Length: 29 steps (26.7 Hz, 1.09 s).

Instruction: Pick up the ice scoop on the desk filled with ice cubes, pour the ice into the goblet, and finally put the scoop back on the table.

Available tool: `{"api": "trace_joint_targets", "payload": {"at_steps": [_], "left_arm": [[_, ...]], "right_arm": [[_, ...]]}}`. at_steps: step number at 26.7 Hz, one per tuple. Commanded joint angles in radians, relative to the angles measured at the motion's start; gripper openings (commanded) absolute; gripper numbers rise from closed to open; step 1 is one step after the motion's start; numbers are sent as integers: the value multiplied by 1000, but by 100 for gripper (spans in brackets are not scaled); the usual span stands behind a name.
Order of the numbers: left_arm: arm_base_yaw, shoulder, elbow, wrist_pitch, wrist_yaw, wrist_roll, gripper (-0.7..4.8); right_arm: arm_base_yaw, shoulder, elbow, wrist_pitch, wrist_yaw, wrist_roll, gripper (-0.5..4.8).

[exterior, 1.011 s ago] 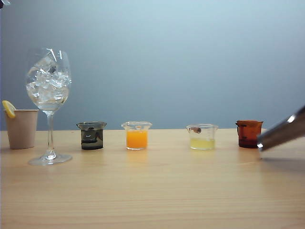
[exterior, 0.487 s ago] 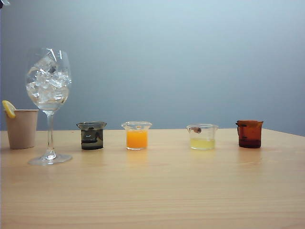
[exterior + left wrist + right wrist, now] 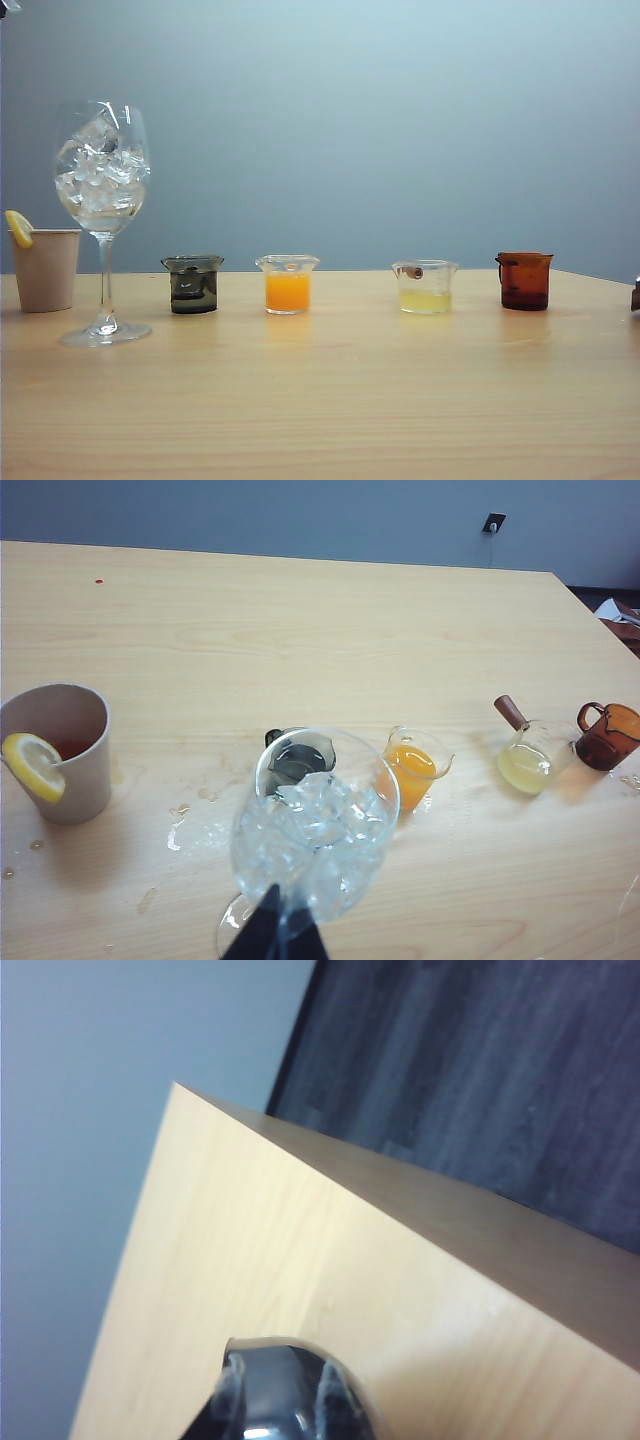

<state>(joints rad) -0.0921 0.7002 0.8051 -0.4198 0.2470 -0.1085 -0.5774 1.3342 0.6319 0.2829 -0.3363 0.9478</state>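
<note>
The goblet (image 3: 102, 190) stands at the left of the desk (image 3: 330, 400), its bowl packed with ice cubes (image 3: 100, 170). In the left wrist view the same goblet (image 3: 315, 825) sits right in front of my left gripper (image 3: 277, 935), whose two dark fingers are closed on nothing. The ice scoop (image 3: 290, 1390) shows best in the right wrist view, as a shiny dark rounded bowl over the table's corner (image 3: 300, 1260). My right gripper holds it, its dark fingers showing at the bottom of that frame. A dark sliver (image 3: 636, 295) at the exterior view's right edge is all that shows there.
A beige paper cup (image 3: 44, 268) with a lemon slice stands left of the goblet. Small beakers line up across the desk: dark grey (image 3: 192, 284), orange (image 3: 287, 285), pale yellow (image 3: 425, 288), amber (image 3: 523, 280). Water drops (image 3: 185, 825) lie near the goblet. Dark floor (image 3: 480, 1080) lies beyond the table edge.
The scoop's shiny end, at the exterior view's right edge earlier, drew away out of view and now just shows there again. The goblet and left gripper have stayed still.
</note>
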Motion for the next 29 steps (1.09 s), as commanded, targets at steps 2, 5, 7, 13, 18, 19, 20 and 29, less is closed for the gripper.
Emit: {"api": "trace_joint_targets", "payload": {"at_steps": [2,5,7,13,18,19,20,29], "left_arm": [[1,-2,4,9,3,3,-5],[1,-2,4,9,3,3,-5],[1,-2,4,9,3,3,-6],[1,-2,4,7,4,3,-5],[1,-2,4,3,4,3,-5],[1,-2,4,2,4,3,-5],[1,-2,4,2,4,3,-5],[1,-2,4,2,4,3,-5]], "right_arm": [[0,68,7,164,-27,77,-5],[0,122,8,196,-42,80,-5],[0,142,8,203,-41,81,-5],[2,194,8,256,-53,101,-5],[16,238,8,277,-65,138,-5],[21,242,8,276,-66,143,-5],[26,247,8,276,-66,146,-5],[31,256,8,303,-43,149,360]]}}
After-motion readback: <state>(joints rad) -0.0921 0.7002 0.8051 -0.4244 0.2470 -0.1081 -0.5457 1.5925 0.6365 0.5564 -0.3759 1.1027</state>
